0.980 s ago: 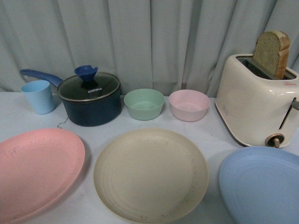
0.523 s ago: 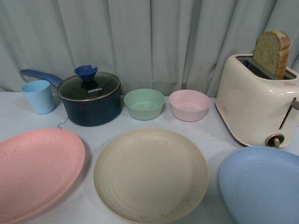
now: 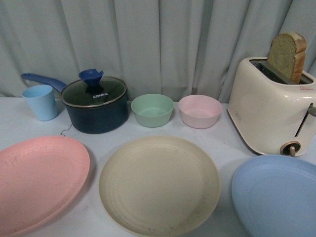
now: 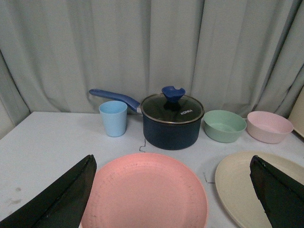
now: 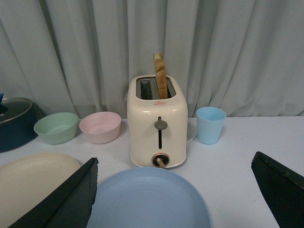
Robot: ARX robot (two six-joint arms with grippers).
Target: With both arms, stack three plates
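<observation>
Three plates lie side by side along the table's front. The pink plate is on the left, the cream-beige plate in the middle, the light blue plate on the right. No arm shows in the front view. In the left wrist view my left gripper hangs open over the pink plate, with the cream-beige plate beside it. My right gripper is open above the light blue plate, nothing between its fingers.
At the back stand a light blue cup, a dark lidded pot with a blue handle, a green bowl and a pink bowl. A cream toaster holding bread sits behind the blue plate. Another blue cup stands beside it.
</observation>
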